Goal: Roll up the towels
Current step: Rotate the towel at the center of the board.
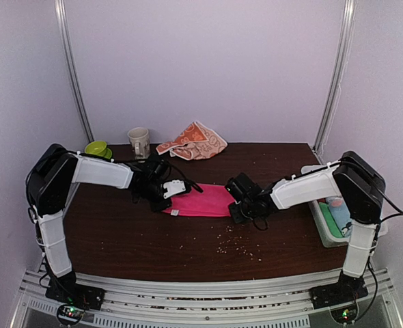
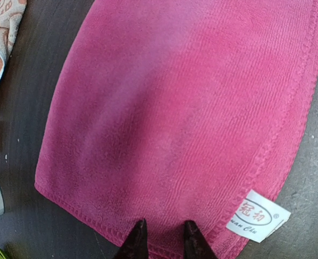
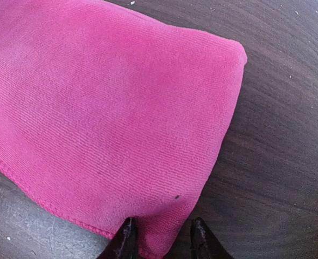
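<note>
Nothing rolled yet: magenta towel (image 1: 200, 201) flat on worktop (image 1: 154, 239), its ends between slightly parted left fingers (image 2: 143, 247) and right fingers (image 3: 131, 245), no sure hold visible. Floral-print towel (image 1: 195, 141) crumpled well beyond both, untouched

Soft, even light is filling the overhead view, leaving faint shadows on the dark counter (image 1: 119, 232). Wrist views are showing a pale sheen washing over the pink towel (image 2: 175, 108), its weave appearing sharp.

Two towels (image 1: 200, 201) (image 1: 196, 141), one mug (image 1: 139, 141), one green bowl (image 1: 97, 147), one bin (image 1: 319, 217)
</note>
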